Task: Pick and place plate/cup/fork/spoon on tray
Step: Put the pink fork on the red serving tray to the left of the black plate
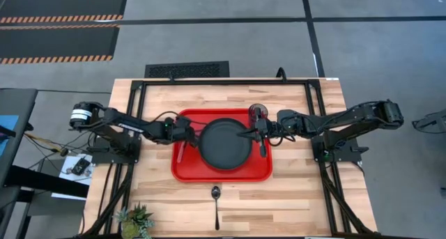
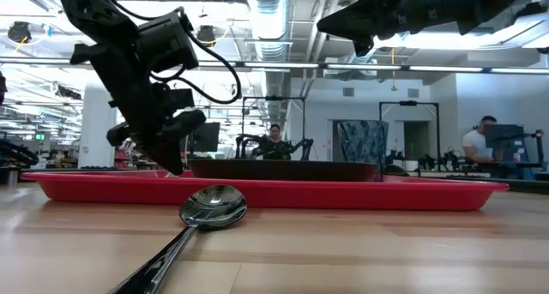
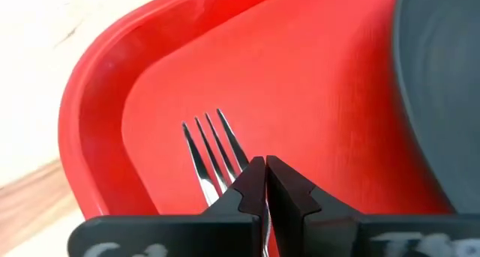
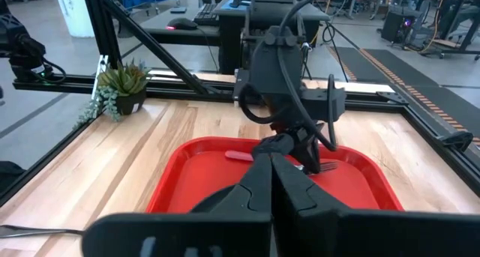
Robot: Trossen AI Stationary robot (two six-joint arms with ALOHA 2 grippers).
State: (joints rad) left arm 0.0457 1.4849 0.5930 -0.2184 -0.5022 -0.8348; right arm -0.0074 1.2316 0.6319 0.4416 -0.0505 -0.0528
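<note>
left gripper: (image 3: 265,183) fingers pressed together, clamped on the fork's neck just behind the tines; low over the tray's left strip, beside the plate's left rim
fork: (image 3: 212,148) silvery tines jut out past the fingertips, close over the red tray floor; in the high view the pink handle shows as a thin line on the tray's left strip, long axis running roughly near-to-far, slightly slanted; in the right wrist view the handle points away from the left gripper toward the tray's edge, tines on the other side
right gripper: (image 1: 240,134) fingers closed, nothing seen between them; hovering over the plate's right part, tips pointing toward the left arm; raised well above the tray in the low view
plate: (image 1: 221,143) black, round, flat on the middle of the tray
cup: (image 1: 257,111) tinted glass, upright in the tray's far right corner, partly under the right arm
tray: (image 1: 209,174) red, long axis left-right, centred on the surface
spoon: (image 1: 216,204) off the tray, on the surface just near-side of the tray's near edge; bowl toward the tray, handle pointing at the surface's near edge, long axis near-to-far
plant: (image 1: 135,221) small potted, near left corner of surface
</note>
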